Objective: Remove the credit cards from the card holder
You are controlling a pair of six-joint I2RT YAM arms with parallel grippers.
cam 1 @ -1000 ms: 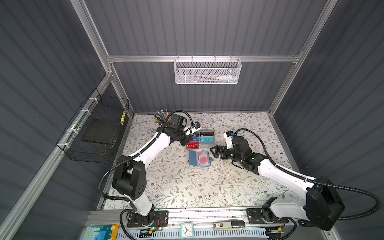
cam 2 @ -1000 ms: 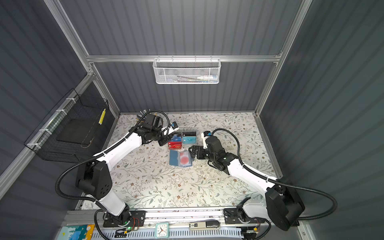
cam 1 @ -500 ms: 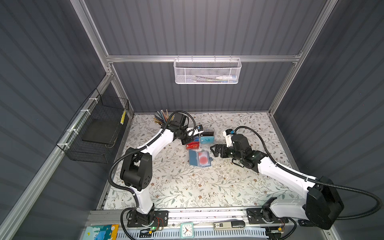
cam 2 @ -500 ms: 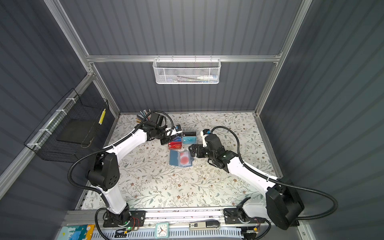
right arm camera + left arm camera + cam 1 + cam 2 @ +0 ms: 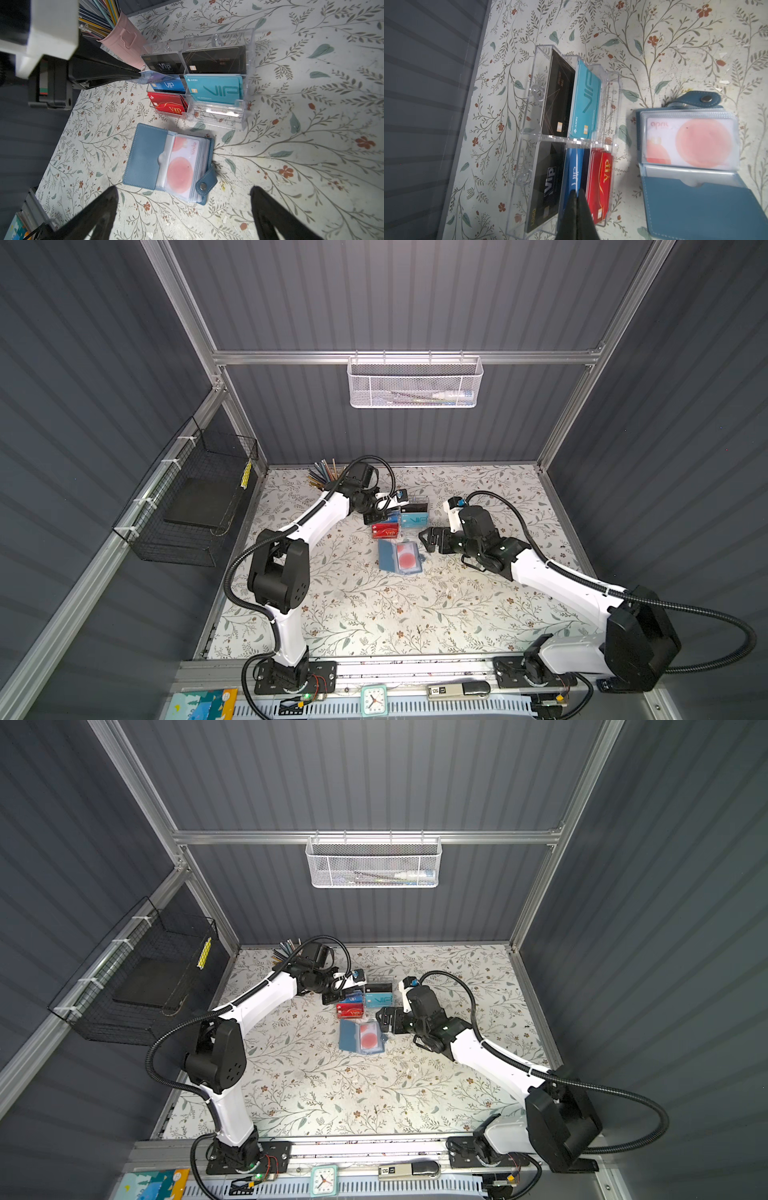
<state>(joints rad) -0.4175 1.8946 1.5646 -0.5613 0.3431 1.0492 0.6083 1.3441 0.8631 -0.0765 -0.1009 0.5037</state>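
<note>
Steadily, left tool (image 5: 138,75) pinching a thin blue plastic card (image 5: 152,77) should seat it squarely in the clear acrylic rack (image 5: 220,116), right tool (image 5: 184,188) spread near the blue-grey folding card holder (image 5: 145,158) beside that rack.

Left arm (image 5: 316,518): stretched out from its base, with the left gripper (image 5: 138,76) beyond the card holder (image 5: 390,560) on its far side, jaws pinched flat on the edge of a blue card (image 5: 154,77). Right arm (image 5: 552,580): reaching in low, with the right gripper (image 5: 428,540) just right of the holder, jaws spread wide, gripping nothing.
</note>
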